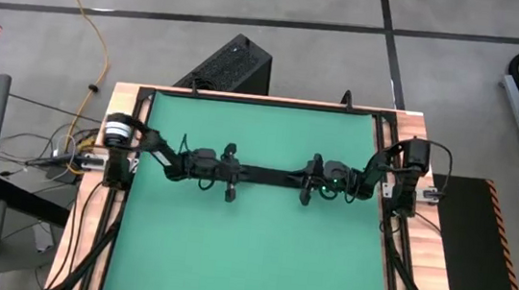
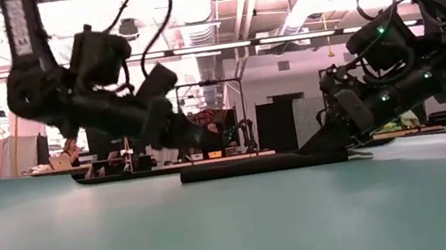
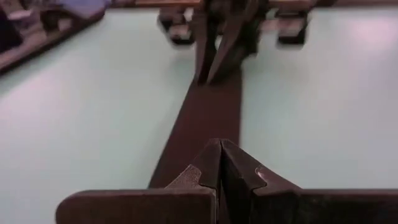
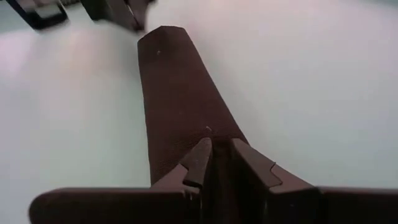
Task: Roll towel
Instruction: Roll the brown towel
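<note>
High view shows the towel [image 1: 269,175] as a narrow roll mid-tabletop, left gripper [image 1: 232,173] shut above one end, right gripper [image 1: 306,181] narrowly clamping the other.

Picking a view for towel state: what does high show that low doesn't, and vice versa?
Only high: the whole green table, the towel as a narrow strip running straight between the arms, the left hand at one end, the right hand at the other, and a black ribbed box on the floor beyond.

Only low: the towel's profile, a low roll lying on the mat, with the room behind.

Both: towel and both arms mid-table.
</note>
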Tool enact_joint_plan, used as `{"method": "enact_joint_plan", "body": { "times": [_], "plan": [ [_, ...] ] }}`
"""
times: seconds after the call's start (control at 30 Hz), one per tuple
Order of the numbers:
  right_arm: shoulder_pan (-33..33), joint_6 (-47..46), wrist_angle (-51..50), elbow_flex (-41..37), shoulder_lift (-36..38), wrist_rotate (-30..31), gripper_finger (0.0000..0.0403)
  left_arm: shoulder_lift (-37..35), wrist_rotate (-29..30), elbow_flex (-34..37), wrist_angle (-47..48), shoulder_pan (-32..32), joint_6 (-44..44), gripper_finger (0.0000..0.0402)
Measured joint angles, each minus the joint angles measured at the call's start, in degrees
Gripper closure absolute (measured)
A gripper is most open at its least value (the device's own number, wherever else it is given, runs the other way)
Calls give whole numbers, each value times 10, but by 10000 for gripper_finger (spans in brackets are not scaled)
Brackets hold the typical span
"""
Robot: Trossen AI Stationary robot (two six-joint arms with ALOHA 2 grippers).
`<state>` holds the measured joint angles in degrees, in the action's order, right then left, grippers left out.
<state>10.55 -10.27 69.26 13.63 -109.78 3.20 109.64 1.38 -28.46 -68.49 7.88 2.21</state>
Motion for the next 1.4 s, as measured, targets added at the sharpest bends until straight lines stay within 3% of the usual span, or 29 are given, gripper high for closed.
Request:
{"method": "enact_joint_plan", "body": {
  "times": [0.27, 0.67, 0.87, 1.0, 1.4],
  "plan": [
    [-6, -5, -2, 0, 0, 0, 322, 93, 77, -25, -35, -1, -39, 402],
    [-7, -2, -4, 0, 0, 1, 322, 84, 90, 1, -36, -3, -79, 401],
    [-8, 0, 44, -1, -2, 9, 321, 85, 94, 2, -71, -3, -83, 401],
    [-8, 1, 64, -1, -1, 9, 320, 85, 69, 2, -95, -3, -91, 401],
    [-7, 20, -20, -2, 121, 11, 320, -35, 61, 2, -36, -4, -79, 402]
  ]
}}
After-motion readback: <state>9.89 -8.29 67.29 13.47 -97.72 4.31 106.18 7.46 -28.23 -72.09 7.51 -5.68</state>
